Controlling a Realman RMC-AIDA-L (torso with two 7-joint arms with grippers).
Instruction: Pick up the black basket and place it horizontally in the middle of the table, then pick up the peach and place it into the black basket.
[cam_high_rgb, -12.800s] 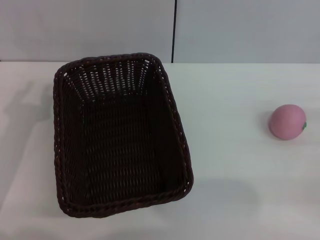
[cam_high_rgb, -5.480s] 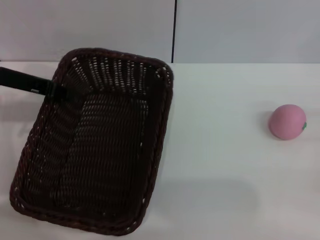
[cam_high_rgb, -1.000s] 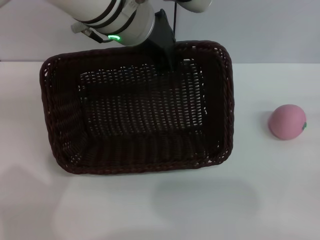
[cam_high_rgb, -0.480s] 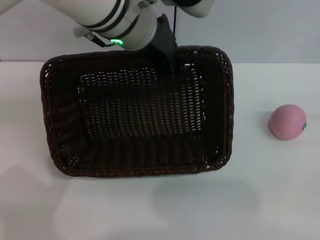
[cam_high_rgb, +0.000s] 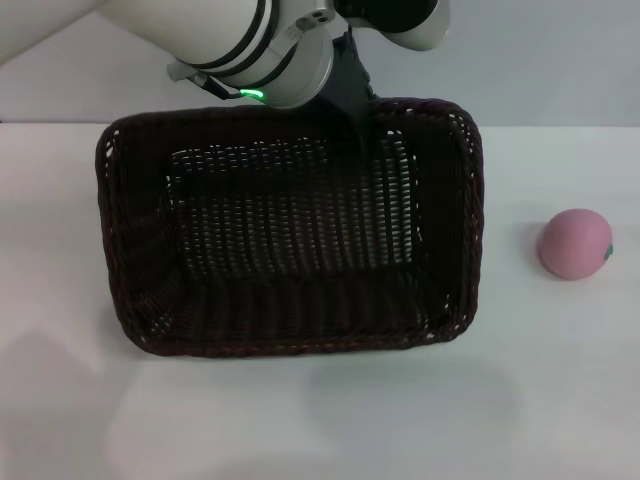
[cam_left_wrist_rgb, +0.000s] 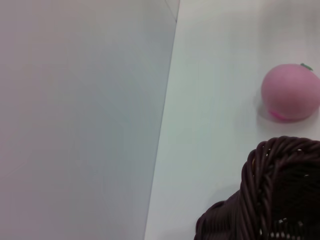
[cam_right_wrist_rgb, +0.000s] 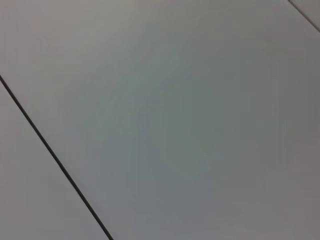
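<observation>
Your black basket (cam_high_rgb: 290, 240) lies lengthwise across the middle of the white surface (cam_high_rgb: 560, 380), open side up, its long sides running from 9 to 3 o'clock. The left pincer (cam_high_rgb: 358, 125) comes down at the far rim, around 1 o'clock on the basket, clamped on the braided edge there. The peach (cam_high_rgb: 574, 243) rests on the surface at 3 o'clock from the basket, well apart from it; the left wrist view shows it beyond a rim corner. The right pincer is out of sight.
</observation>
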